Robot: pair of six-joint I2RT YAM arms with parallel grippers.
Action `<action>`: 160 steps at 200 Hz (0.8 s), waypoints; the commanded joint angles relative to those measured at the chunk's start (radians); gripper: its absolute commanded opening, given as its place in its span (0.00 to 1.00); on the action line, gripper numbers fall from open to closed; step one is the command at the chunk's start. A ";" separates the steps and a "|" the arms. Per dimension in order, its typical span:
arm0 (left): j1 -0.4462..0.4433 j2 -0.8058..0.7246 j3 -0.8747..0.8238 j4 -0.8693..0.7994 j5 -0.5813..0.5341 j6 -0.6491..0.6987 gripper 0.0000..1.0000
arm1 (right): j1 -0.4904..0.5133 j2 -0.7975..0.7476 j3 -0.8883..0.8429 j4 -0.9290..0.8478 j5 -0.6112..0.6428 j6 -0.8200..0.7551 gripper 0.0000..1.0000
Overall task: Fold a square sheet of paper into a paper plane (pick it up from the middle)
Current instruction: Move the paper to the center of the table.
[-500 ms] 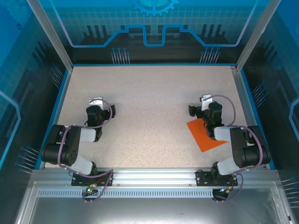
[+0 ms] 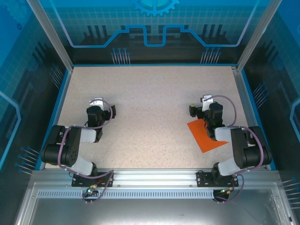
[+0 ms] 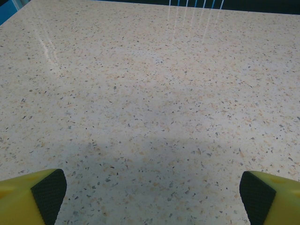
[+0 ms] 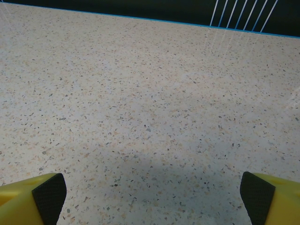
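Over on the right side of the bench (image 2: 150, 93), the square sheet of paper (image 2: 206, 137) lies flat and unfolded, partly under the right arm, same spot as half a second back. Honestly nothing has moved: both arms sit tucked where they were. Left hand (image 3: 152, 190) and right hand (image 4: 152, 190) are both spread wide, nothing between the pads. So I'd say the task hasn't really started. The pickup from the middle isn't done yet, and the right hand looks closest.
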 commanded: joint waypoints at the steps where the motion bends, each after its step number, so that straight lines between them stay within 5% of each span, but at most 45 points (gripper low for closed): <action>1: 0.008 -0.008 0.019 0.031 0.020 -0.011 0.99 | -0.015 0.007 0.022 -0.004 -0.015 -0.006 1.00; 160: 0.010 -0.031 0.015 0.017 0.011 -0.020 0.99 | -0.022 0.002 0.015 0.003 -0.039 -0.009 0.99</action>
